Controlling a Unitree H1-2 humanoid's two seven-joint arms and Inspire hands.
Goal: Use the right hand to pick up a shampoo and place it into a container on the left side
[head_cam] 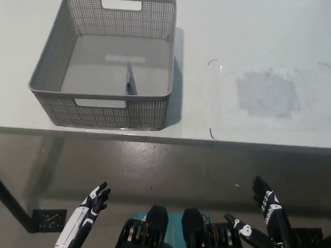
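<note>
A grey mesh basket (52,62) stands on the left part of the white table, with a thin dark flat item (129,80) leaning inside it. No shampoo bottle shows anywhere on the table. My black right hand (263,221) hangs open below the table's front edge at the lower right, holding nothing. My white left hand (89,209) rests open at the lower left, also below the table.
The white table (254,28) has a greyish smudged patch (267,95) on its right half and a few faint pen marks around it. The table's front edge (220,142) runs across the picture above both hands. A dark table leg (3,199) slants at the far left.
</note>
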